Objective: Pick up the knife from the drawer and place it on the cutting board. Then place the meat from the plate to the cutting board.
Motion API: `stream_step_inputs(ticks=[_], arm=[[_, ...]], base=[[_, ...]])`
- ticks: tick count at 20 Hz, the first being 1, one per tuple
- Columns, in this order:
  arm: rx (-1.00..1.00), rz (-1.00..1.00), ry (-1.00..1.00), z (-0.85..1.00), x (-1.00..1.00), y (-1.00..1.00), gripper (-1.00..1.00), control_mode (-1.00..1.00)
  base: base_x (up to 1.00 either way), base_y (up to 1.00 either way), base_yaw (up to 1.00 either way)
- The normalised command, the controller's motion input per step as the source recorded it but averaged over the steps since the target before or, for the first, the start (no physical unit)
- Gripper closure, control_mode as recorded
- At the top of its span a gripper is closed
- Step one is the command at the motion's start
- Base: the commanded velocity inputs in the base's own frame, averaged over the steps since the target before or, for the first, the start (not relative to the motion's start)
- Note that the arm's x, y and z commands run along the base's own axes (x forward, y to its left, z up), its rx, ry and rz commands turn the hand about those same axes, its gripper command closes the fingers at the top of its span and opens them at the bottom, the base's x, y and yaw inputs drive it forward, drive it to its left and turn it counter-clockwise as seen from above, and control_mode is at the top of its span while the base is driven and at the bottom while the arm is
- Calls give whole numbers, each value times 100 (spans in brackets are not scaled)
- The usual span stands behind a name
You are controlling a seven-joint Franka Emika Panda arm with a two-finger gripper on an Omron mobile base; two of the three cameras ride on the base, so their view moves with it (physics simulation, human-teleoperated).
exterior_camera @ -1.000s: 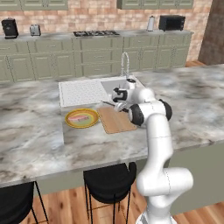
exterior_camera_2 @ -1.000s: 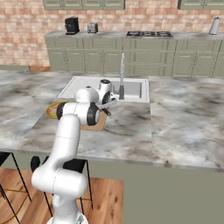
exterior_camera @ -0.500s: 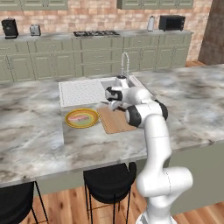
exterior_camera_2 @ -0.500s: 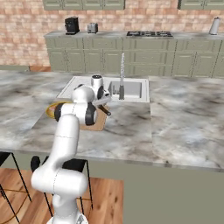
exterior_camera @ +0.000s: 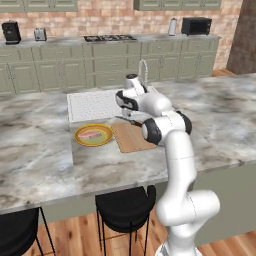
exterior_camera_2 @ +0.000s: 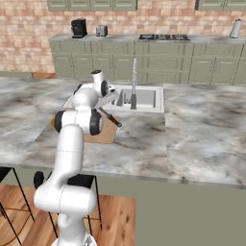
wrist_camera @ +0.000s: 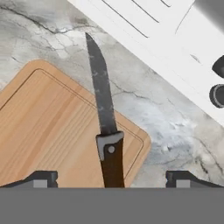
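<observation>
One second back the end effector (wrist_camera: 111, 177) was nearly closed on the knife (wrist_camera: 104, 127); now its jaws stand wide and hold nothing. The knife lies at the far right corner of the cutting board (wrist_camera: 52, 131), handle on the wood, blade running out over the marble bench (exterior_camera: 40, 150) toward the white draining area (exterior_camera: 92, 105). That looks like the first step done. Left of the board, the plate (exterior_camera: 80, 141) holds the meat (exterior_camera: 92, 134), untouched.

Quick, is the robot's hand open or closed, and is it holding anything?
Gripper: open, holding nothing. The knife lies below its spread fingertips, handle on the cutting board and blade tip out over the counter.
</observation>
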Motion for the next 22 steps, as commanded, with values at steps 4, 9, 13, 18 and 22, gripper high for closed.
stream_step_inputs(ticks=[4, 9, 13, 18, 22], arm=[[-9, 0, 0, 24, -44, 42, -100, -100], [-2, 0, 0, 0, -68, 60, -100, -100], [0, 0, 0, 4, -72, 53, -100, -100], [0, 0, 0, 7, -66, 45, -100, -100], [0, 0, 0, 0, -57, 41, -100, -100]], base=[[0, 0, 0], [0, 0, 0], [0, 0, 0], [0, 0, 0], [0, 0, 0]])
